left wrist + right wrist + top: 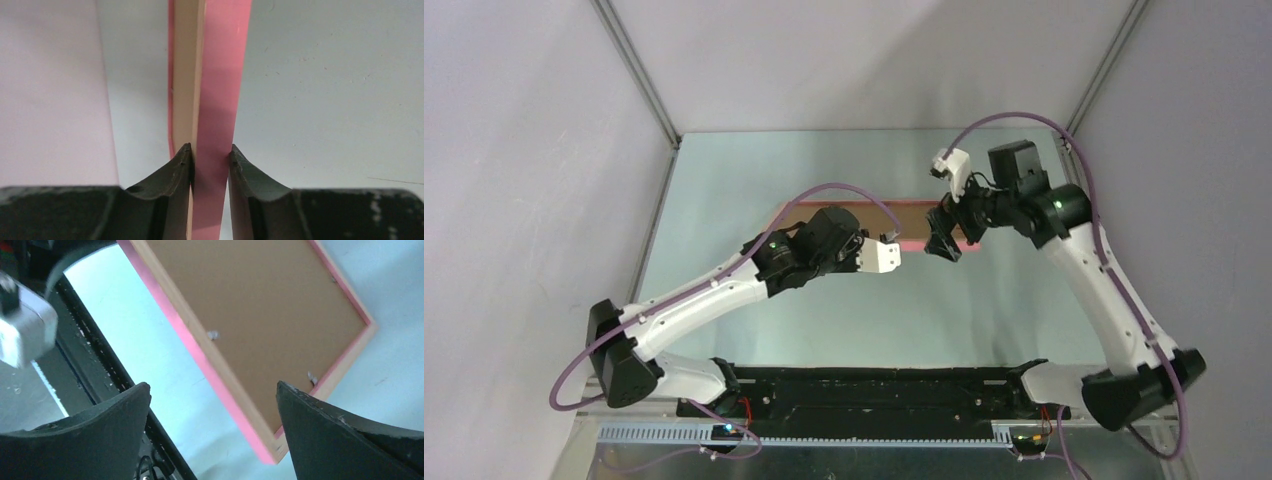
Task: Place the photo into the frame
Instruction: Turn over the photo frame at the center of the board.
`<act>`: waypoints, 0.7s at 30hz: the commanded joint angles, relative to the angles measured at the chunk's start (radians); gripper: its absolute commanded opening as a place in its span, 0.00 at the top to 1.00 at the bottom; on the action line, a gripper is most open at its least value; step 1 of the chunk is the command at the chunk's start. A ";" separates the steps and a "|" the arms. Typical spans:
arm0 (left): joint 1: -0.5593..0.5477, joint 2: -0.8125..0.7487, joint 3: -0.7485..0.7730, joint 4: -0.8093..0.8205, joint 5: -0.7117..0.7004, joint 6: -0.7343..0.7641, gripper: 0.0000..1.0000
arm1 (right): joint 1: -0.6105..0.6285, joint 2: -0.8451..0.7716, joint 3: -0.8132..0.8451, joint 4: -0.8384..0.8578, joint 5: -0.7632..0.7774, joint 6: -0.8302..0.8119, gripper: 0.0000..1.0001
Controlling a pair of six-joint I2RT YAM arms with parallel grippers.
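Observation:
The salmon-pink frame (911, 243) is back side up at mid-table, its brown backing board (874, 212) filling it. My left gripper (871, 243) is shut on the frame's near edge. In the left wrist view the pink edge (220, 100) runs away between the two dark fingertips (186, 155), which press on both faces. My right gripper (944, 245) hangs open over the frame's right end. Its jaws stand wide apart above the frame's corner (272, 452) and touch nothing. The photo is hidden from every view.
Small metal tabs (213, 334) sit on the backing board (260, 315). A black rail (864, 385) runs along the table's near edge. Pale enclosure walls (544, 150) close in the left, back and right sides. The left arm's white wrist camera (25, 335) shows nearby.

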 commanded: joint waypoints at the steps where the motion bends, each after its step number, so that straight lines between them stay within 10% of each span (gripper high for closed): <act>1: -0.001 -0.088 0.079 0.008 -0.022 0.021 1.00 | 0.006 -0.126 -0.086 0.144 0.081 0.032 0.01; 21: 0.026 -0.214 0.108 -0.111 0.091 0.085 1.00 | 0.236 -0.221 -0.104 0.119 0.185 -0.140 0.03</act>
